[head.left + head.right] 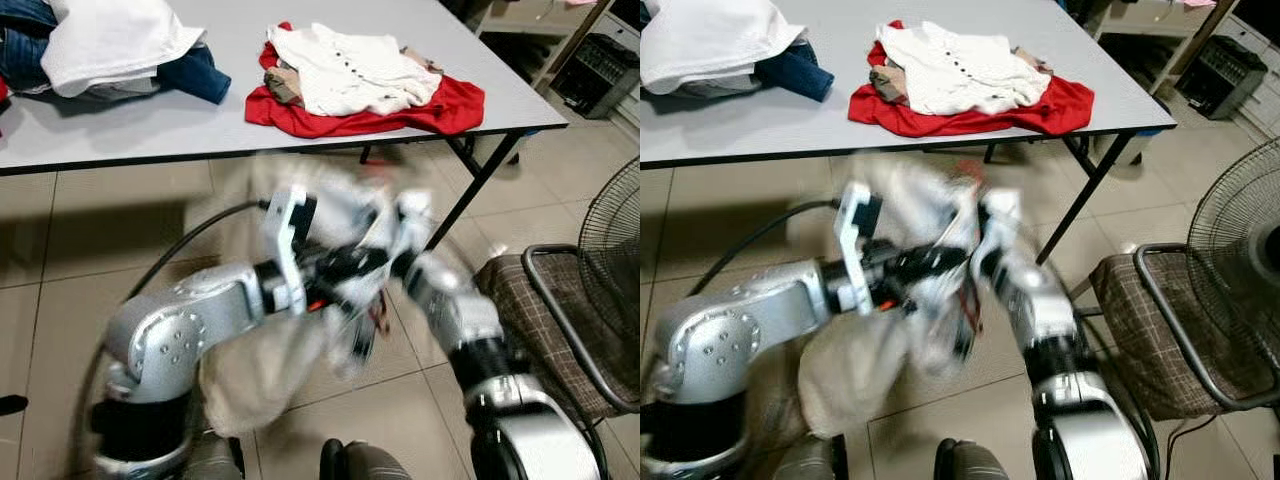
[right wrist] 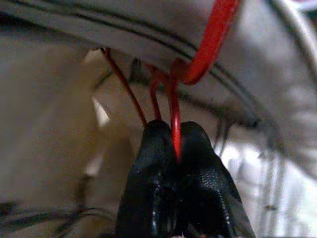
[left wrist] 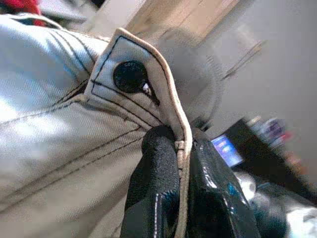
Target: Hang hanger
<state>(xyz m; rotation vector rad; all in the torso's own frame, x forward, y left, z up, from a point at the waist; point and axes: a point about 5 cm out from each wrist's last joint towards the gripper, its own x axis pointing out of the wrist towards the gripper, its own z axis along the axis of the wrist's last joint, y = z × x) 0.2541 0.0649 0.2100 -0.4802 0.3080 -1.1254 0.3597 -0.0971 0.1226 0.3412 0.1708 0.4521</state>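
Trousers (image 3: 54, 114): pale, thick cotton with dark double stitching and a flat black button at the waistband corner; they hang in a soft bundle between the two arms, below the tabletop edge and above the tiled floor.
Left gripper (image 3: 181, 148): glossy black fingers closed on the folded waistband seam, the cloth edge pinched between them.
Hanger (image 2: 208, 44): thin red wire, smooth and curved, its loops pressed against the pale cloth; it sits in front of the robot at the top of the bundle.
Right gripper (image 2: 174, 144): textured black fingers shut on one strand of the red wire.
Arms: silver, rounded shells, blurred where they meet in the head views.
Tabletop (image 1: 180, 125): flat grey slab with a dark straight edge, on slanted black legs.
Clothes on tabletop: red garment (image 1: 455, 105) spread flat with a white buttoned shirt (image 1: 350, 70) crumpled on it; well apart, a heap of white cloth (image 1: 110, 40) over blue jeans (image 1: 195, 75).
Chair (image 1: 540, 320): checked fabric seat in a black tube frame, close by the right arm.
Fan (image 1: 612, 240): round wire grille just beyond the chair.
Floor (image 1: 90, 230): large beige tiles, open under the tabletop and to the robot's left.
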